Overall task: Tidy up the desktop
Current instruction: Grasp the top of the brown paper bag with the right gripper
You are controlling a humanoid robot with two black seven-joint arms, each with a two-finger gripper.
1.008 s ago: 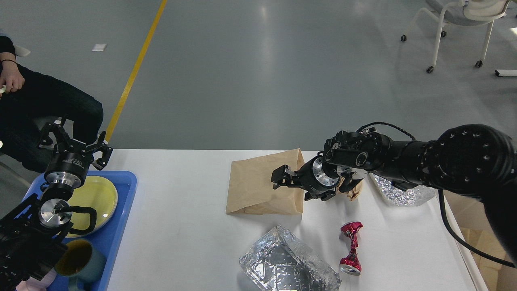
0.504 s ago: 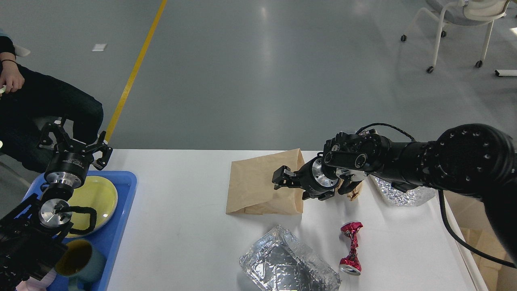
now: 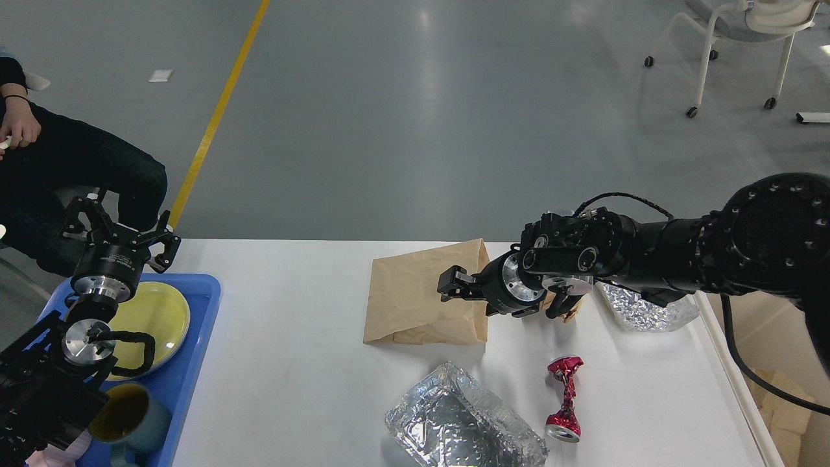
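Desktop [image 3: 311,363]: a large white tabletop with rounded corners; it fills the near half of the head view, from the blue tray on the left to its right edge.
Right arm: black, reaching in from the right edge and stretching leftwards low over the far part of the desktop.
Left arm: black, rising from the near left corner over the tray.
Blue tray [image 3: 201,350]: at the left edge of the desktop, holding a yellow plate [image 3: 155,311] at its far end and a dark mug with a yellowish inside [image 3: 123,415] at its near end.
Paper bag [image 3: 415,301]: brown, lying flat on the far middle of the desktop.
Near foil tray [image 3: 463,425]: crumpled silver, on the near edge of the desktop, right of centre.
Far foil tray [image 3: 642,308]: crumpled silver, on the far right, partly hidden behind the right arm.
Right gripper [image 3: 454,285]: over the right part of the paper bag, pointing left; whether its fingers pinch the paper cannot be told.
Left gripper [image 3: 120,227]: held up above the far end of the tray, its fingers spread wide with nothing between them.
Crushed can [image 3: 564,399]: red, squeezed at the waist, lying just right of the near foil tray.
Brown paper scrap [image 3: 569,310]: small, crumpled, showing under the right wrist, between the bag and the far foil tray.
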